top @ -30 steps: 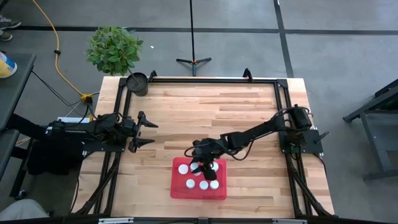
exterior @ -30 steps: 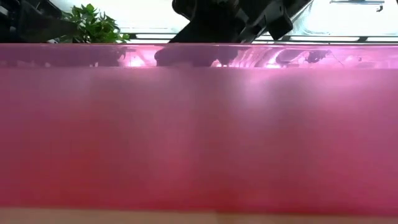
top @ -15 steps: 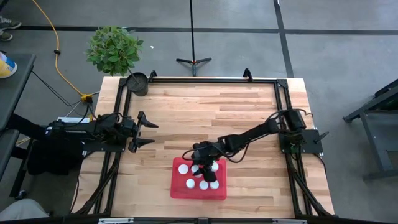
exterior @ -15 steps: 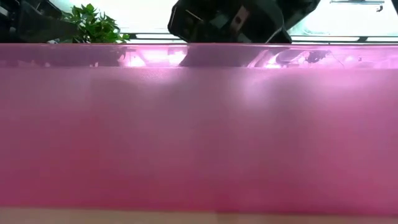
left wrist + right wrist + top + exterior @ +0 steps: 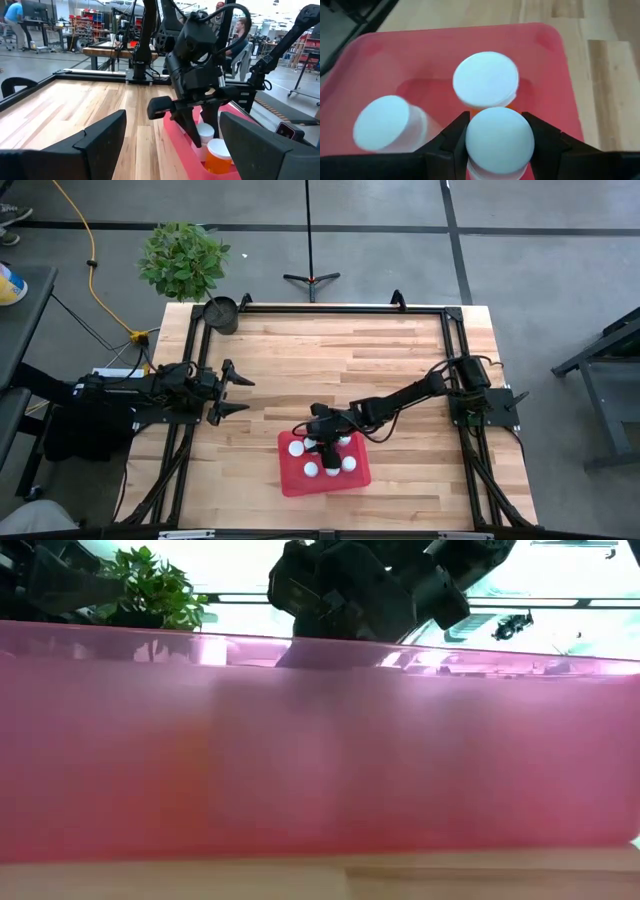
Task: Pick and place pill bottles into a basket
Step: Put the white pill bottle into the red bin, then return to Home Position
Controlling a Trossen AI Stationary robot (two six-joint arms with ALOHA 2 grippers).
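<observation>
Placing step: right gripper over basket at bench front, jaws clamped on bottle, other bottles standing inside. Next: lower, part jaws, lift clear. Left gripper waits at bench left, jaws apart.

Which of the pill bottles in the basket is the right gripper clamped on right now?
The white-capped bottle pinched between the right gripper fingers, inside the red basket. The other bottles stand free, none between any fingers.
</observation>
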